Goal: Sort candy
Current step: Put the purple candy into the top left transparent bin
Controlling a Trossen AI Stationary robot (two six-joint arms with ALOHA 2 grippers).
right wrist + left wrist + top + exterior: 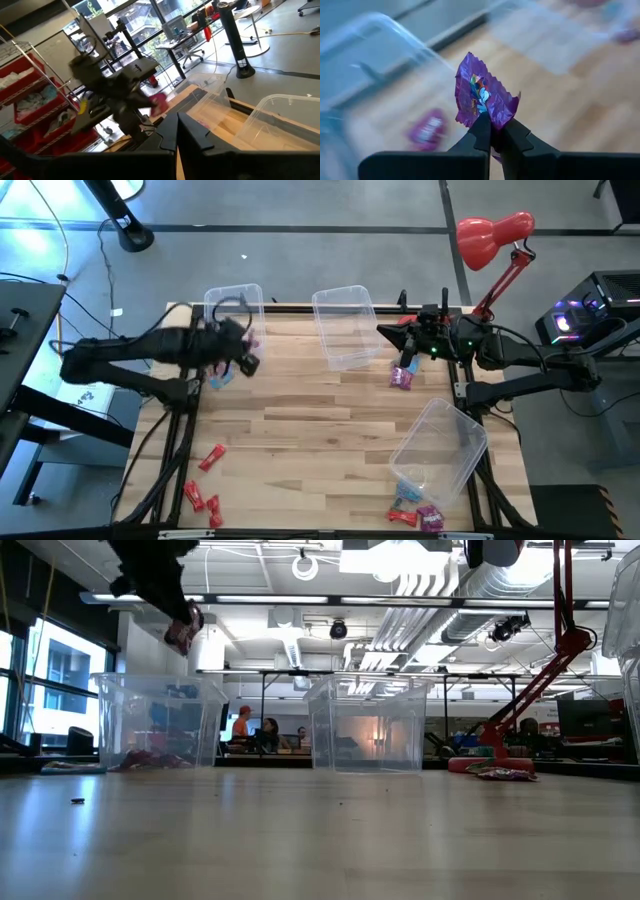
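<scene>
Candy first: my left gripper (492,131) pinches a purple packet (482,97) between its fingertips, held in the air just beside the left clear bin (235,305) at the table's far edge (one purple packet (426,131) already lies inside it, blurred). My right gripper (176,131) waits with fingers pressed together, holding nothing, beside the middle bin (345,325), a purple sweet (403,377) on the wood below it. Red twisted sweets (203,480) lie at the near left corner; an angled third bin (440,445) sits near right with mixed sweets (417,515) just beside it
</scene>
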